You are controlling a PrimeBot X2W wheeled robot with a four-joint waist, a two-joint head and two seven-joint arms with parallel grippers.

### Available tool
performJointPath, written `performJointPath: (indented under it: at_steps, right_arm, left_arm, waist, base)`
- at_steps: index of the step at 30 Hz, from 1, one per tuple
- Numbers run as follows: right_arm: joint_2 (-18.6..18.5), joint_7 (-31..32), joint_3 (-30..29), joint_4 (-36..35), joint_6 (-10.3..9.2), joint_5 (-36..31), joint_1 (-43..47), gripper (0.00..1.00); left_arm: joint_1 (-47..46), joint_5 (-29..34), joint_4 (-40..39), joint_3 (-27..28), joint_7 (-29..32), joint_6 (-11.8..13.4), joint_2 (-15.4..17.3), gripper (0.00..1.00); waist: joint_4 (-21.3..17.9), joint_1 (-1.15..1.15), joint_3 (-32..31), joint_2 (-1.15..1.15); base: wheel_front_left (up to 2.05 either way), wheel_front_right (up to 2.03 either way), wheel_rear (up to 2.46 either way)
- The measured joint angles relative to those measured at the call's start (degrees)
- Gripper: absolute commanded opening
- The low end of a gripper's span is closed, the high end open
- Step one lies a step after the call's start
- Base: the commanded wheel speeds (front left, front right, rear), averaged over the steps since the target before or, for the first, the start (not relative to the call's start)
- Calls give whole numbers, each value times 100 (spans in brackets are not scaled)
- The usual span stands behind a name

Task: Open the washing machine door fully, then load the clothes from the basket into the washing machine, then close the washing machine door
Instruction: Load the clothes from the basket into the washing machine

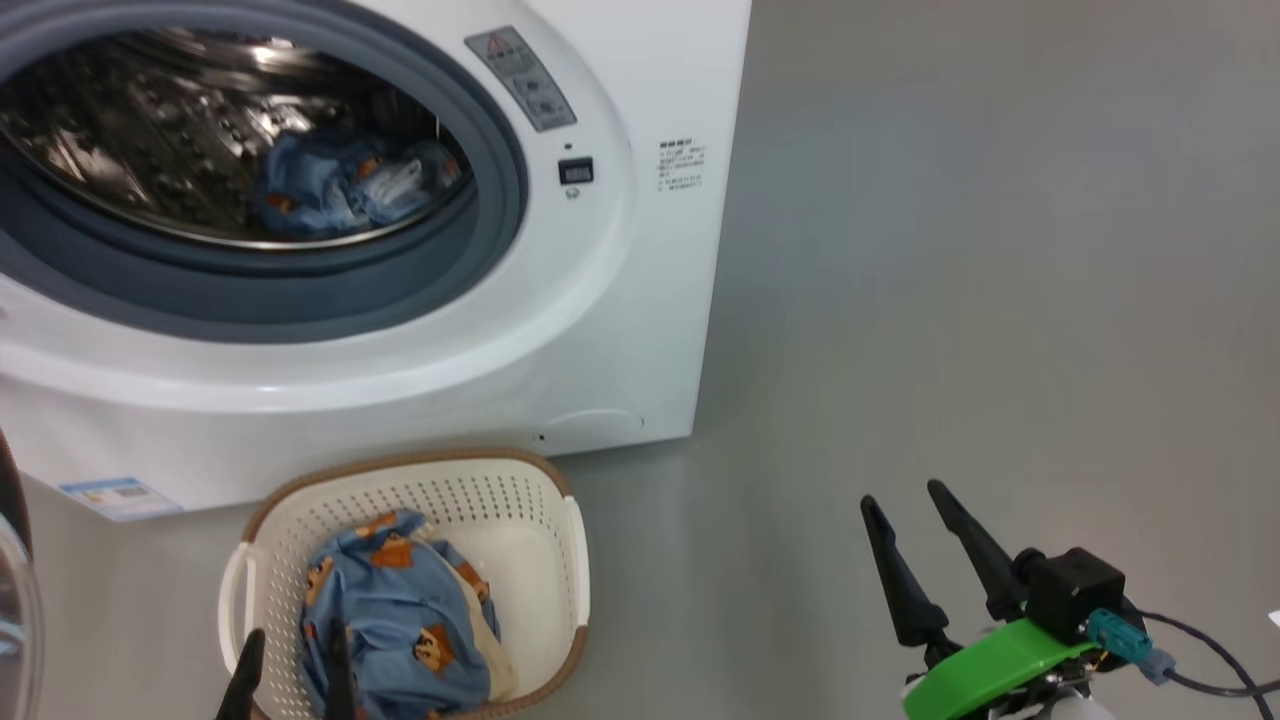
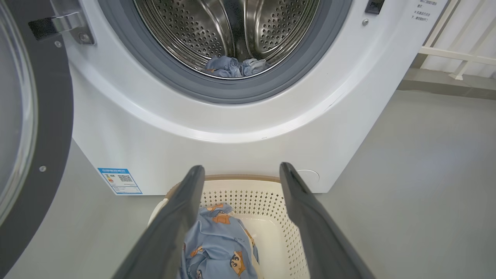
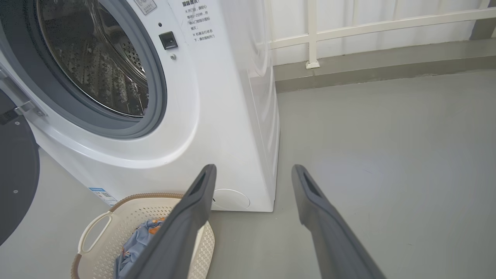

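The left gripper (image 2: 242, 167), spread wide and empty, hangs above the light-blue printed clothes (image 2: 219, 244) heaped in the cream perforated plastic basket (image 2: 288, 236) — the nearer arm; the right gripper (image 1: 902, 495), equally spread, stands well aside.

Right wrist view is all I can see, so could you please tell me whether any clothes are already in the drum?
Observer: Yes, a blue bundle lies at the bottom of the drum.
Operator: Where is the left gripper?
Observer: The left gripper hangs over the basket, fingers open.
Operator: How much remains in it?
Observer: One crumpled pile, filling about half the basket.
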Motion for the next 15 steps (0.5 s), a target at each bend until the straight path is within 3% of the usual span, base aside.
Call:
performJointPath:
  at_steps: [15]
  right_arm:
    - [-1, 0, -48, -298, 0, 0, -627, 100]
  left_arm:
    - [-1733, 181, 1396, 171, 0, -401, -7, 100]
  waist:
    - [-130, 0, 1309, 0]
  base:
    - [0, 0, 0]
